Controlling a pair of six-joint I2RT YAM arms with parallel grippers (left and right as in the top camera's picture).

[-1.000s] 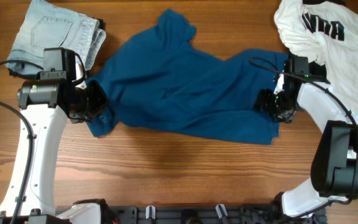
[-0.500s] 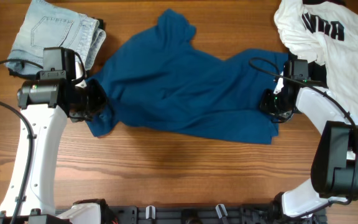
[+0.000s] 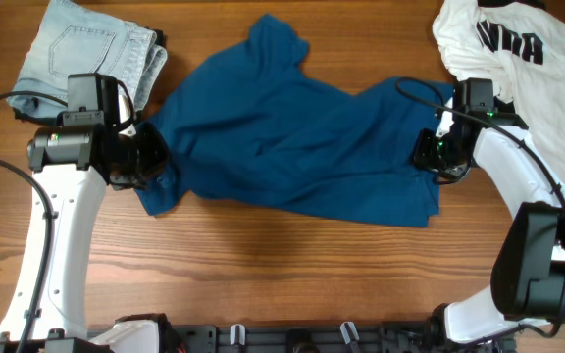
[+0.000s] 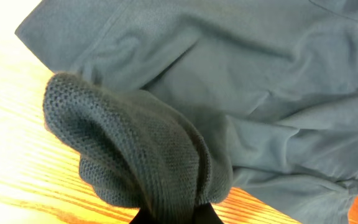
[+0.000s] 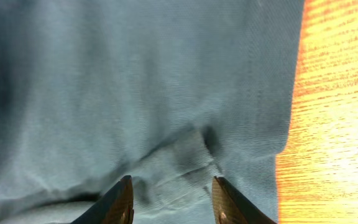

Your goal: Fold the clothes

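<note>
At table centre: dark-blue short-sleeved shirt point(image 3: 282, 147), one, lying flat but rumpled, slanting from the left arm across to the right arm.

Left gripper point(image 3: 153, 162): at the shirt's left edge, closed on a bunched wad of the blue knit. The left wrist view shows the cloth gathered down into the fingers, which are themselves mostly hidden.

Right gripper point(image 3: 432, 155): over the shirt's right end, near its edge. Its fingers point(image 5: 122, 200) are spread apart with flat blue cloth below them, and whether the tips touch the cloth cannot be told.

White shirt with black lettering point(image 3: 528, 59): crumpled at the far right corner, just beside the blue shirt's right end.

Light-blue jeans point(image 3: 86, 49): folded at the far left corner, next to the left arm.

Surface: wooden table point(image 3: 263, 275), warm brown, grain running left to right. No room is visible beyond it.

Change since a second ago: the right gripper has shifted slightly toward the far side, off the lower hem. The left gripper and the shirt's outline are unchanged.
</note>
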